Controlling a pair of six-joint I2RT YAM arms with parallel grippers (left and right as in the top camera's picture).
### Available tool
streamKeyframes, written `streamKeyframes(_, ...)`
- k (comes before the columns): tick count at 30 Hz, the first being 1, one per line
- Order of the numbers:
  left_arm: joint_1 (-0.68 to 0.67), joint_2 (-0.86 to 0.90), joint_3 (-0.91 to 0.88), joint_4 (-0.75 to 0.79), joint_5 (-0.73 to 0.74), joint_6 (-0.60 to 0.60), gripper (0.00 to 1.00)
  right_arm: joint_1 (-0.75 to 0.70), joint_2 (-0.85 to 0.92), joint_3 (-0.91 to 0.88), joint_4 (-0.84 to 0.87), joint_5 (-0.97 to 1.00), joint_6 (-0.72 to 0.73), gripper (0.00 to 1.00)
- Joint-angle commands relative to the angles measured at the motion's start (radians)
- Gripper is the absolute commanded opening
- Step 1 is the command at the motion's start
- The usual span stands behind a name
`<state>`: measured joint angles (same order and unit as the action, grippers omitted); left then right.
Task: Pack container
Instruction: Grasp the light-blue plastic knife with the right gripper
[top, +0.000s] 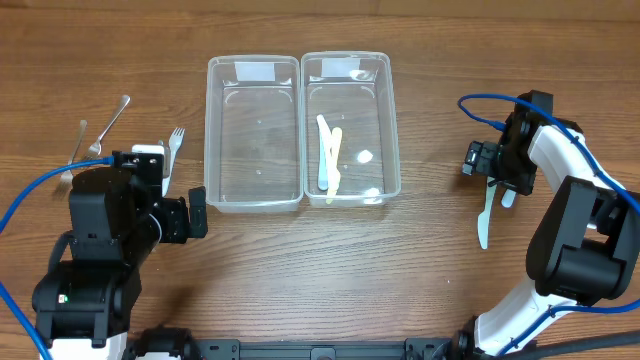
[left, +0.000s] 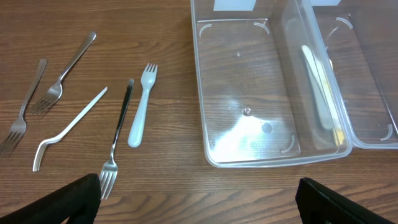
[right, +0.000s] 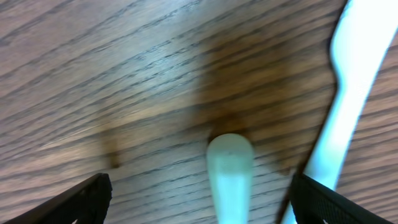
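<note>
Two clear plastic containers stand side by side. The left container (top: 252, 195) (left: 249, 158) holds nothing. The right container (top: 392, 120) (left: 373, 140) holds a few pale plastic utensils (top: 328, 155). My left gripper (top: 175, 200) (left: 199, 202) is open and empty over bare wood, in front of the left container. A light blue plastic fork (top: 176, 143) (left: 142, 106) lies to its left front. My right gripper (top: 497, 172) (right: 199, 199) is open, low over the table, with the handle of a pale green utensil (right: 230, 171) between its fingers, not gripped. A light blue utensil (top: 485, 220) (right: 348, 93) lies beside it.
Several metal forks (left: 62, 74) (top: 110, 115) and a bent white straw (left: 68, 127) lie left of the containers; one dark-handled fork (left: 118, 134) has its tines by my left finger. Blue cables run along both arms.
</note>
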<state>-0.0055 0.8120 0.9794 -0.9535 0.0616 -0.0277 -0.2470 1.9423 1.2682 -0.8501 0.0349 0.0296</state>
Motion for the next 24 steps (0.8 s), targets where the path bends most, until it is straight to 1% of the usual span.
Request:
streamKeyframes(1,0.005,-0.002,0.024,0.010,0.017,-0.013,1.00,0.003,0.006,0.000,0.012,0.048,-0.039,0.94)
streamKeyframes(8,0.005,-0.002,0.024,0.009,0.017,-0.013,1.00,0.004,0.084,0.000,0.007,0.038,-0.041,0.93)
streamKeyframes(12,0.005,-0.002,0.024,0.009,0.017,-0.013,1.00,0.005,0.091,0.000,0.008,0.031,-0.041,0.93)
streamKeyframes(13,0.005,-0.002,0.024,0.009,0.017,-0.013,1.00,0.005,0.091,0.000,0.008,0.031,-0.041,0.91)
streamKeyframes(16,0.005,-0.002,0.024,0.009,0.017,-0.013,1.00,0.005,0.091,0.000,0.009,0.030,-0.037,0.82)
streamKeyframes(19,0.005,-0.002,0.024,0.009,0.017,-0.013,1.00,0.005,0.091,0.000,0.009,0.030,-0.037,0.67)
streamKeyframes(20,0.005,-0.002,0.024,0.009,0.017,-0.013,1.00,0.005,0.091,0.000,0.009,0.030,-0.037,0.64)
streamKeyframes(23,0.005,-0.002,0.024,0.009,0.017,-0.013,1.00,0.005,0.091,0.000,0.009,0.030,-0.037,0.53)
streamKeyframes(24,0.005,-0.002,0.024,0.009,0.017,-0.013,1.00,0.005,0.091,0.000,0.009,0.028,-0.037,0.52)
